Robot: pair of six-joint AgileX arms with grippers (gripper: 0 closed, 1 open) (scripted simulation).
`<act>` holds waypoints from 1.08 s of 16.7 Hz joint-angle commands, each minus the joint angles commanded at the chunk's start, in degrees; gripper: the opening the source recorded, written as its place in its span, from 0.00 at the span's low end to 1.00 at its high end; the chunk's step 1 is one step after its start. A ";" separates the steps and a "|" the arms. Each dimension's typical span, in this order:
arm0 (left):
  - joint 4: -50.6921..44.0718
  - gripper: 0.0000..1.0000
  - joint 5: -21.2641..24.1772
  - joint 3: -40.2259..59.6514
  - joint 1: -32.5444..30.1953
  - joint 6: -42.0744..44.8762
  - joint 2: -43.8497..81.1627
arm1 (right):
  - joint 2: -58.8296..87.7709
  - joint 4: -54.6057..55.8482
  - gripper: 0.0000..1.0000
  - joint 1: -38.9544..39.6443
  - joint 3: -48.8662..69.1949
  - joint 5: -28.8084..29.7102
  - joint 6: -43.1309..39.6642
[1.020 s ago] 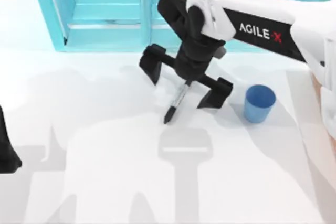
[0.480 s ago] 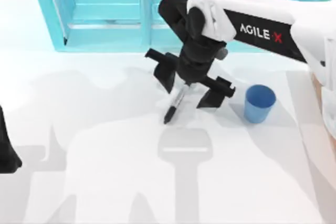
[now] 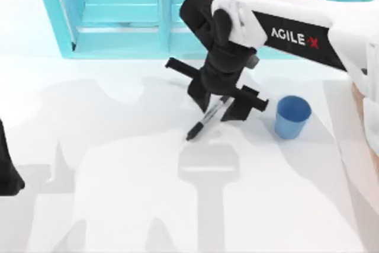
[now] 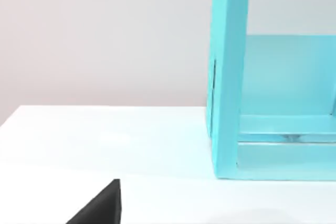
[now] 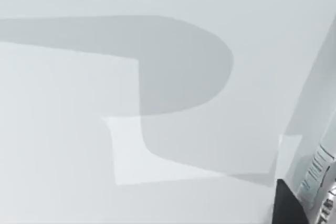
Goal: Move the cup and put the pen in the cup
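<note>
Since a second ago the pen [image 3: 208, 119] has swung from nearly upright in the top view to a clear slant, its dark tip shifted little while its upper end has gone toward the cup [image 3: 292, 117], and the right tool [image 3: 220, 106] has turned and drawn its fingers in around it. That pen is a slim, smooth cylinder with a pale grey-white barrel carrying dark print and a black end pointing down-left near the middle of the surface [image 3: 118, 194]. Its upper part sits between the black, blocky fingers, which look clamped on the barrel. In the right wrist view a strip of the printed barrel [image 5: 317, 174] shows at the edge beside a black finger.

Just to the right stands the cup, upright, a plain matte blue tapered shape wider at the rim, apart from the tool. Glossy white arm casing with white and red lettering on a black band reaches in from the right. Behind stands a smooth turquoise cabinet [image 3: 118, 16]. White and flat, the surface is crossed by soft grey shadows. My left tool [image 3: 7, 170] rests at the far left edge; I cannot tell how its fingers stand.
</note>
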 joint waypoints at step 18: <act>0.00 1.00 0.00 0.00 0.00 0.00 0.00 | -28.17 -11.24 0.00 7.49 -16.83 3.15 5.62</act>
